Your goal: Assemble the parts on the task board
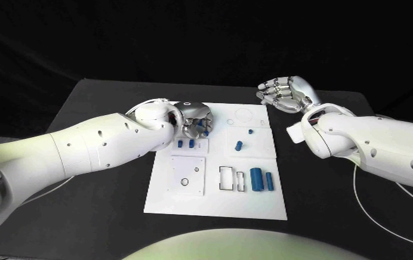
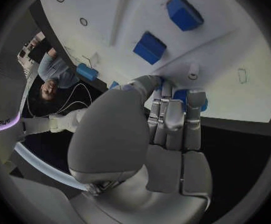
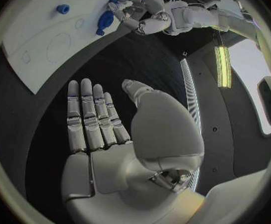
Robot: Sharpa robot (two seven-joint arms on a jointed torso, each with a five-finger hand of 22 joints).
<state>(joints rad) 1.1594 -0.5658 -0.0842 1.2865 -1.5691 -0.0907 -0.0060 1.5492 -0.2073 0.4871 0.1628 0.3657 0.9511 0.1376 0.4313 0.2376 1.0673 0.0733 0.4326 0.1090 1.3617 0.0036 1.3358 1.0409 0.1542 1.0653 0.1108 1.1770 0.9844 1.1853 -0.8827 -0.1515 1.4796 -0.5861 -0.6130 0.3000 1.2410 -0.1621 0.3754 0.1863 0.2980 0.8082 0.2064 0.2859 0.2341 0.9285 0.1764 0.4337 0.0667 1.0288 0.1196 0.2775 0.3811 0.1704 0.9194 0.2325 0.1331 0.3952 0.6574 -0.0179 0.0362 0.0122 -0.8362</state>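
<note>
Parts for the assembly lie on the white task board (image 1: 258, 203) at the middle of the black table (image 1: 95, 212). Left hand (image 1: 194, 121) sits over the board's upper left area, fingers curled down around a small blue part (image 2: 184, 95); the wrist view shows blue between the fingertips (image 2: 195, 98), so the hand pinches that piece above the board. Just beside the hand, two short blue blocks (image 1: 184, 144) stand in a recess. Toward the board's middle, a small blue peg (image 1: 237, 146) and a smaller blue stub (image 1: 250, 132) stand upright. Near the lower right, two blue cylinders (image 1: 261, 179) lie side by side next to rectangular cut-outs. Right hand (image 1: 284, 93) hovers off the board's upper right corner, above the table, fingers extended and apart, holding nothing.
</note>
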